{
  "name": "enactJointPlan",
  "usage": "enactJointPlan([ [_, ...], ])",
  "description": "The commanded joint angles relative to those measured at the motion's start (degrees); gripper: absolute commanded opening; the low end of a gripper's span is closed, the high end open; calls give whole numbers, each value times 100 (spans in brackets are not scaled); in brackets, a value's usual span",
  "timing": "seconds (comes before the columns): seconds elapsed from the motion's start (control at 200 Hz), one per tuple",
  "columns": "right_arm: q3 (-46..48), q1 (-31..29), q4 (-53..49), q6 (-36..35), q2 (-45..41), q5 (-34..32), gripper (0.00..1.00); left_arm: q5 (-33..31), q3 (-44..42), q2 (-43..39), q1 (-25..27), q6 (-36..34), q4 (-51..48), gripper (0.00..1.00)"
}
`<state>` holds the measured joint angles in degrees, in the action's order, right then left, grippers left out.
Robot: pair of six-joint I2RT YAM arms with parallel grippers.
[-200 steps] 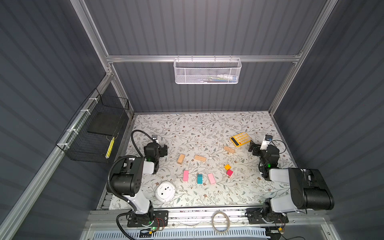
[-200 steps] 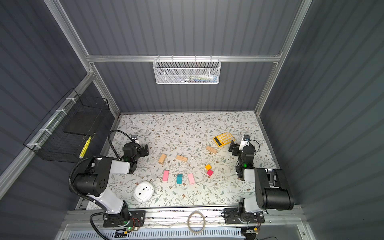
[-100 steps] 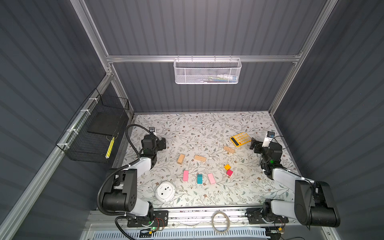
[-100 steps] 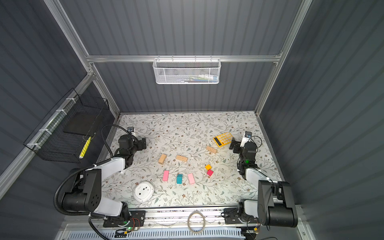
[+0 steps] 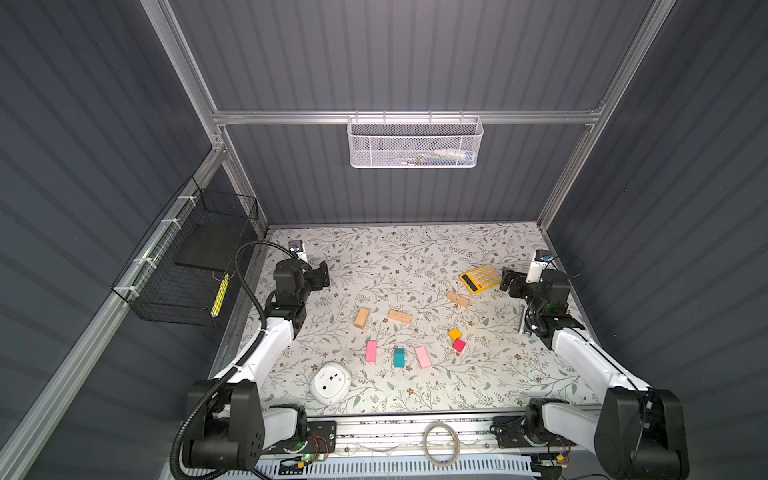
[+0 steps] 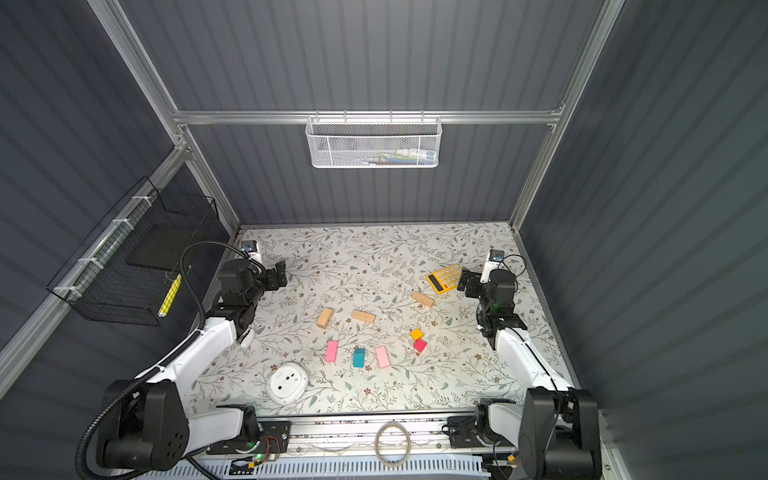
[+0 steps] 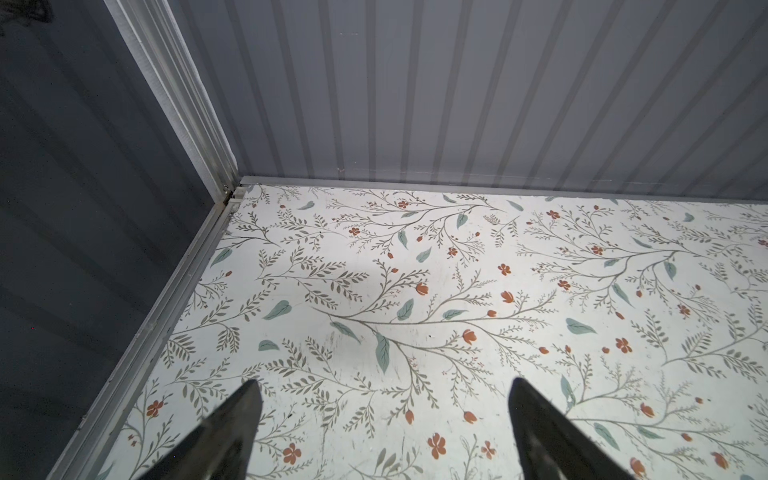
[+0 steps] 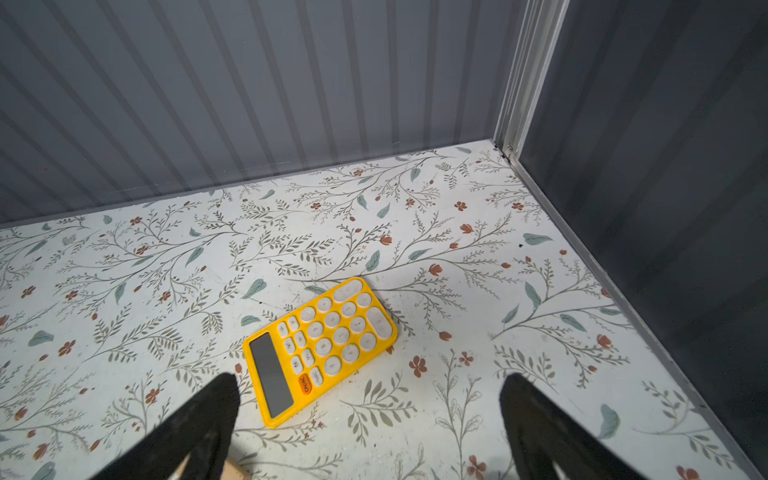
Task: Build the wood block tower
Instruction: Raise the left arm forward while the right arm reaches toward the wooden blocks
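Flowered paper covers the table (image 5: 415,249) inside a grey ribbed booth; take the back wall as twelve o'clock. No tower stands yet. The wood blocks lie flat and loose around the middle, so each looks reachable from above.

A tan bar (image 5: 362,318) and a second tan bar (image 5: 400,316) lie near centre, and a third tan bar (image 5: 457,299) lies toward two. Toward six run a pink slab (image 5: 371,351), a teal block (image 5: 399,357) and a second pink slab (image 5: 423,356), each apart. An orange cube (image 5: 455,334) and a red cube (image 5: 459,345) sit touching or nearly so at four.

The left claw (image 5: 322,276) hangs at the ten o'clock edge, jaws apart and empty. The right claw (image 5: 508,282) hangs at two, jaws wide and empty, just beside the yellow calculator (image 5: 480,279), which crowds its way inward. A white round device (image 5: 331,382) sits at seven. The bare table toward twelve offers building room.
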<state>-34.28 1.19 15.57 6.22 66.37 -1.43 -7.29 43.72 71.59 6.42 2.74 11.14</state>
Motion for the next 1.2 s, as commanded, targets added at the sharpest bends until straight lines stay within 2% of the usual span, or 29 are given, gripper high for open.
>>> enactJointPlan([
  [0.0, -307, -172, -948, 24, -153, 53, 99, 164, 362, -136, 241, 34, -676, 91],
  [0.215, -781, -729, -1900, 0, -194, -32, 98, 102, 956, -114, 870, -69, -1567, 88],
  [0.38, -1217, -1337, -2576, 25, -155, -172, 96, 566, 1316, -18, 1006, 294, -2163, 84],
  [0.555, -1765, -1780, -3430, 245, 202, 154, 90, 813, 1310, -31, 1166, 702, -2336, 82],
  [0.72, -2117, -2346, -3964, 294, 621, 143, 87, 1019, 1161, -12, 1350, 843, -2384, 80],
  [0.93, -2370, -2879, -4089, 689, 1252, 437, 82, 905, 1143, 166, 1484, 974, -2871, 77],
  [1.196, -2678, -3610, -3816, 1458, 2225, 476, 76, 905, 940, 395, 1521, 1279, -2956, 72],
])
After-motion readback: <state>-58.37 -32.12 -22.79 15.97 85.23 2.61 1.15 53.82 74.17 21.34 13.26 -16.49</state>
